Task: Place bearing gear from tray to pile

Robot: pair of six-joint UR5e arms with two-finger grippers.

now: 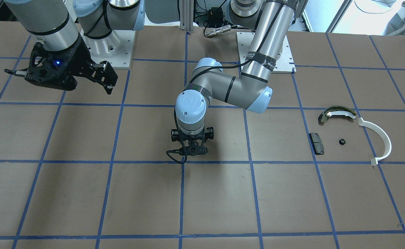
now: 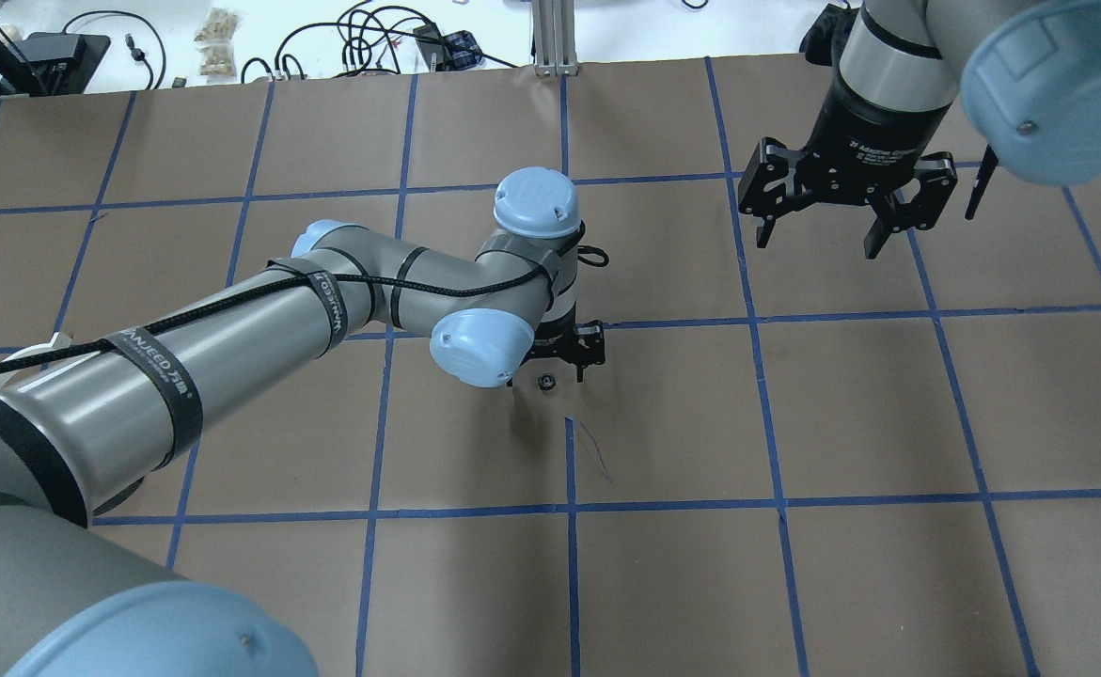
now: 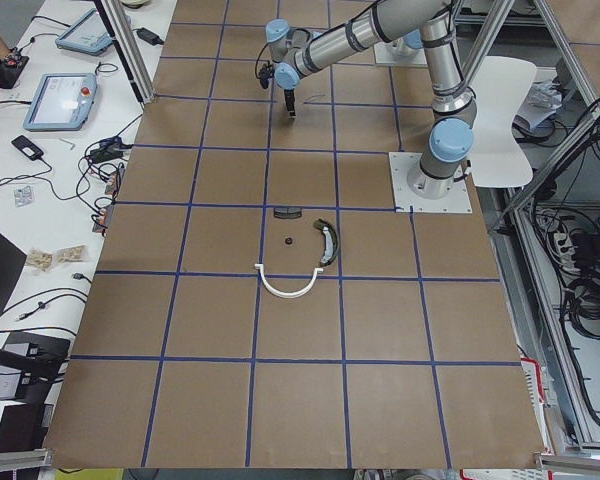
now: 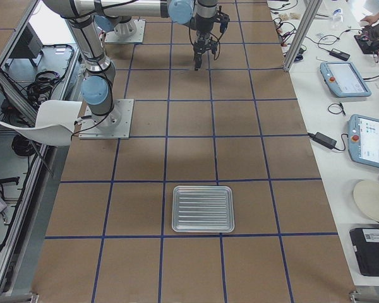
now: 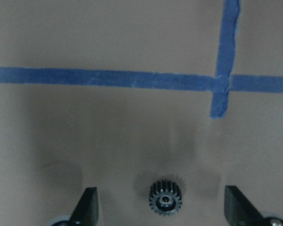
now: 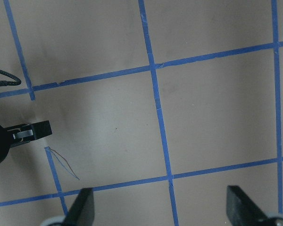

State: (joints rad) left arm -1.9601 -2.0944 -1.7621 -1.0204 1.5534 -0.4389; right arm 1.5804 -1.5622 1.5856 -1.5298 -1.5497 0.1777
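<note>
Small black toothed gear (image 5: 164, 197) lies flat, hole up, inside the left end effector (image 5: 162, 209), fingers spread. Right end effector (image 2: 823, 235) likewise spread.

Ribbed metal tray (image 4: 202, 208) on the blue-taped table (image 4: 271, 265)
It lies flat across a tape line, well apart from the right arm's base plate (image 4: 123, 123) — far beyond, a dark gripper (image 4: 198, 63), probably the left one, points down
</note>
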